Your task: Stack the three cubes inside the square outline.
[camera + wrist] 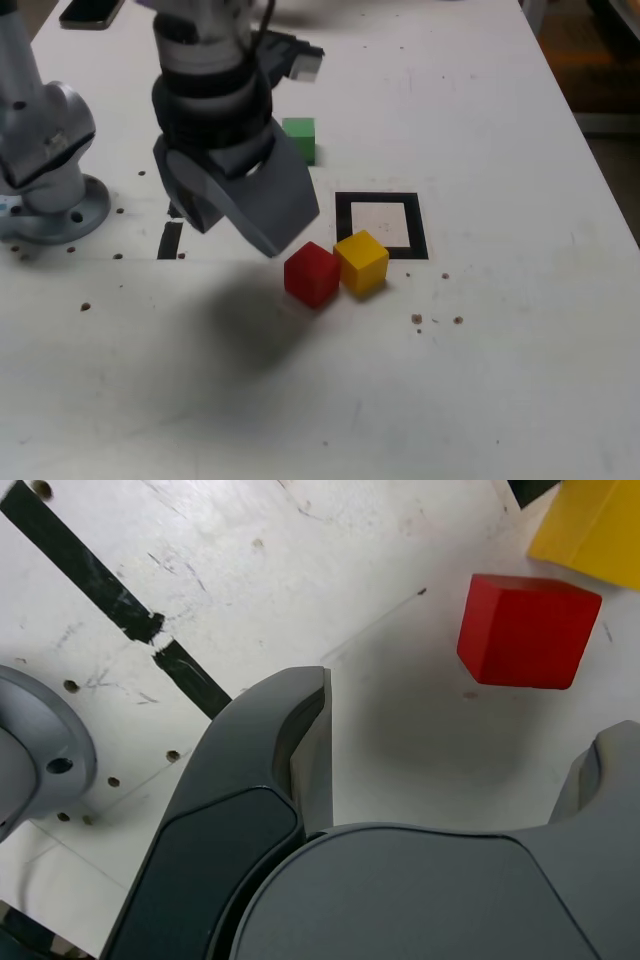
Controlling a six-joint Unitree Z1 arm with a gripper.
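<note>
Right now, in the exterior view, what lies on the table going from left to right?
Arm base → short black tape strip → open gripper, above the table → red cube → yellow cube; square outline ends farthest right.

Arm's showing a silver-grey metal base point(45, 180) w/ a round flange, rounded joint housing above it. Wrist section point(205, 70) is looking like stacked rings, light grey on top and black ribbed below, w/ a black cable point(268, 20) running alongside and a small grey boxy part sticking out beside it. Gripper point(245, 205) is appearing as two broad, smooth slate-grey fingers point(250, 820) w/ curved outer shells, darker inset panels and flat paler inner faces.
</note>
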